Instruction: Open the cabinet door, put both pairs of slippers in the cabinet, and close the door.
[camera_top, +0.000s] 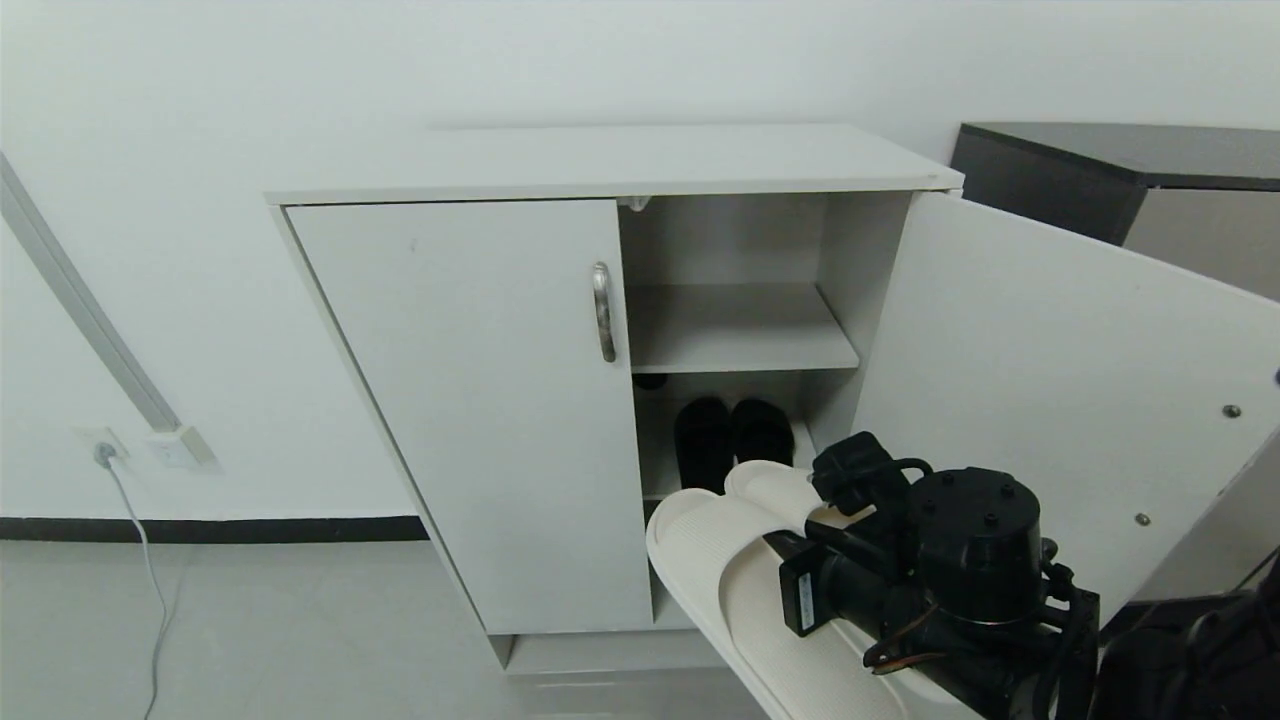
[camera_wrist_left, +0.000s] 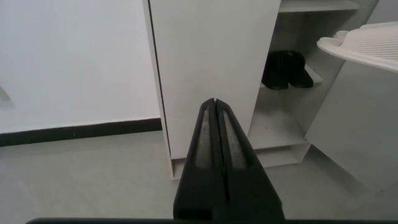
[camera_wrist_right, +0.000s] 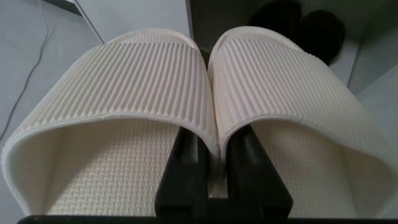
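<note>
the pair of cream ribbed foam slippers (camera_top: 720, 570), lower centre of the head view, faces toes-first into the white two-door cabinet (camera_top: 450, 400). the right hand (camera_wrist_right: 214, 155) pinches their inner walls together, so both travel as one. a pair of black slippers (camera_top: 730, 435) already lies on a shelf. the left hand (camera_wrist_left: 214, 143) is closed, empty.

One white cabinet (camera_top: 600, 160), one shut door (camera_top: 470, 400), one open door (camera_top: 1050, 380), one metal handle (camera_top: 603, 312), two inner shelves (camera_top: 735, 335). Two black slippers (camera_top: 732, 438) inside, two cream slippers (camera_top: 735, 565) at 6 o'clock of them. One wall socket (camera_top: 100, 447) at 9 o'clock.
</note>
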